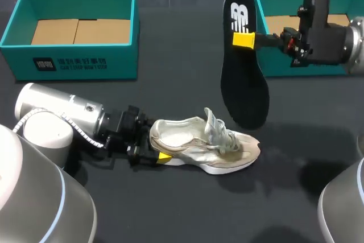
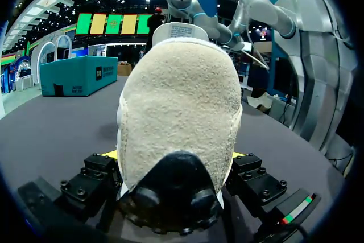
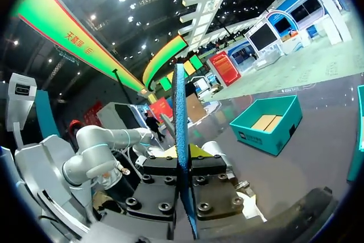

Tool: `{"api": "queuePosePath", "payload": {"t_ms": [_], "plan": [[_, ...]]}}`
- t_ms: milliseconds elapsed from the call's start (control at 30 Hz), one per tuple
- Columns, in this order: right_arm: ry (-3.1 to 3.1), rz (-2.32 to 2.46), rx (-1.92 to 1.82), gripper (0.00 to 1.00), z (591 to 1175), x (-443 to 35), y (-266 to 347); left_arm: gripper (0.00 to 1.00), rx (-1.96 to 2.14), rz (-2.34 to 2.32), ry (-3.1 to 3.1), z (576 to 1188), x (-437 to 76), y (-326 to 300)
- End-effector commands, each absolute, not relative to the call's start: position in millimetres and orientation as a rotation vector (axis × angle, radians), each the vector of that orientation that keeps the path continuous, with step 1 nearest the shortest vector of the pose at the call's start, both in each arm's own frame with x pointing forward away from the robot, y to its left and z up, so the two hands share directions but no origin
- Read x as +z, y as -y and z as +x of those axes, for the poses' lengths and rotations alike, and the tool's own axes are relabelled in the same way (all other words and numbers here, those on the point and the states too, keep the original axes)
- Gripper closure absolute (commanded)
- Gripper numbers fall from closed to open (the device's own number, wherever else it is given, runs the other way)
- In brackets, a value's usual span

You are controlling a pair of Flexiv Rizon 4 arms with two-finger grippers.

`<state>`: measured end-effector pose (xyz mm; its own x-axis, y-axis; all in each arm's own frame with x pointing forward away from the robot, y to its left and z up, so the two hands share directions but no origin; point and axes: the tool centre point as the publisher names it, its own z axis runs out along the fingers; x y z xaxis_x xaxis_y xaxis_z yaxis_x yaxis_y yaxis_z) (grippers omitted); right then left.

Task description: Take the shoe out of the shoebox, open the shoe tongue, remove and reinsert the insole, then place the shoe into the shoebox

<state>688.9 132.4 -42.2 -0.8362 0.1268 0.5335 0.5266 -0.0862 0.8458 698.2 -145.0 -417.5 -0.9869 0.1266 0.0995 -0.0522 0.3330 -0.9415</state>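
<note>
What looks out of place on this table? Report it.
Nothing damaged or spilled. The insole hangs in the air, out of the shoe, pinched by the right gripper; the left gripper clamps the shoe's heel on the table. That fits the task.

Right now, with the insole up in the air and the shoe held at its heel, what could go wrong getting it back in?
1. The right tool pinches the insole near one end; the long free end may flex and miss the opening.
2. The tongue and laces stand over the opening of the shoe and may snag it.
3. The left tool holds only the heel, so pushing could pivot the shoe.
</note>
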Motion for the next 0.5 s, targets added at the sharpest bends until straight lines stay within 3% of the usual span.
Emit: {"api": "queuePosePath", "payload": {"t_ms": [33,500], "plan": [[1.887,-0.734,-2.033,1.0,676.2,-46.2,-127.1,1.0,1.727,-0.069,2.436,698.5,-419.2,145.3],[2.012,-0.723,-1.921,1.0,661.1,-45.1,-123.8,1.0,1.727,-0.069,2.436,698.5,-419.2,145.3]]}}
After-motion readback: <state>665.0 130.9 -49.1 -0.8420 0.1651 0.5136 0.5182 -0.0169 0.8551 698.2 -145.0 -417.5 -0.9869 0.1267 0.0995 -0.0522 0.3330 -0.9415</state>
